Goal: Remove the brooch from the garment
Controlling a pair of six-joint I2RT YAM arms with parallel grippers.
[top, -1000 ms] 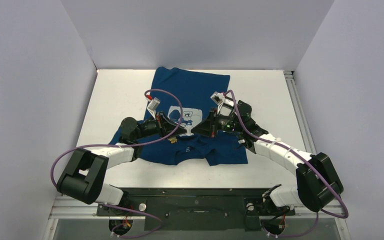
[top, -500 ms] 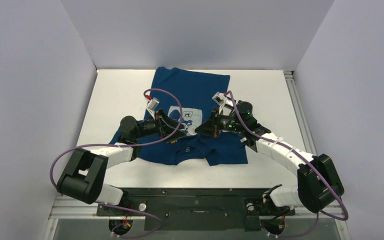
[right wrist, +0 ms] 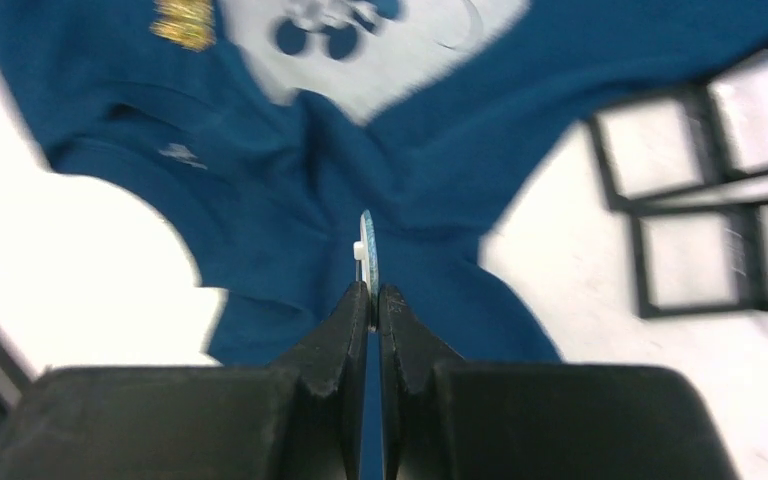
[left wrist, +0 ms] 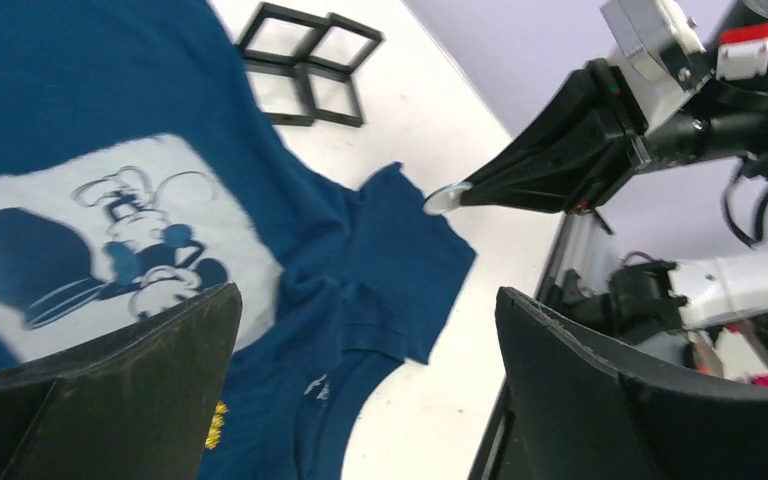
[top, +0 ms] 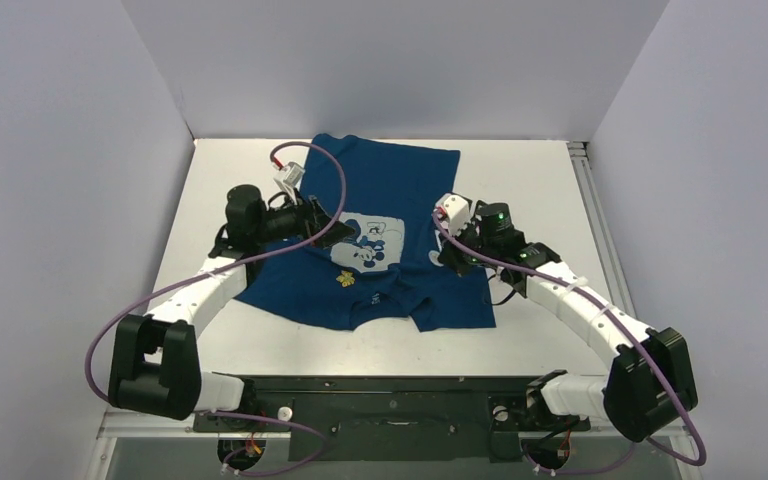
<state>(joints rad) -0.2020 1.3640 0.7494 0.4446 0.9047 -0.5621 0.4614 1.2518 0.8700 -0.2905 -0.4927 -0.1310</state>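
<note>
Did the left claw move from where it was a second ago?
Yes. The left claw slid left and farther back, toward the table's left edge.

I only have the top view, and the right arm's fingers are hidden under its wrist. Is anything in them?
Observer: Yes. The right wrist view shows the right fingers shut on a thin pale disc, seen edge-on.
Operator: And the left fingers?
Observer: In the left wrist view the left fingers stand wide open, nothing between them.
Operator: Any fabric caught on the disc?
Observer: None shows; in that view it stands out against the white table, beside the shirt sleeve.
</note>
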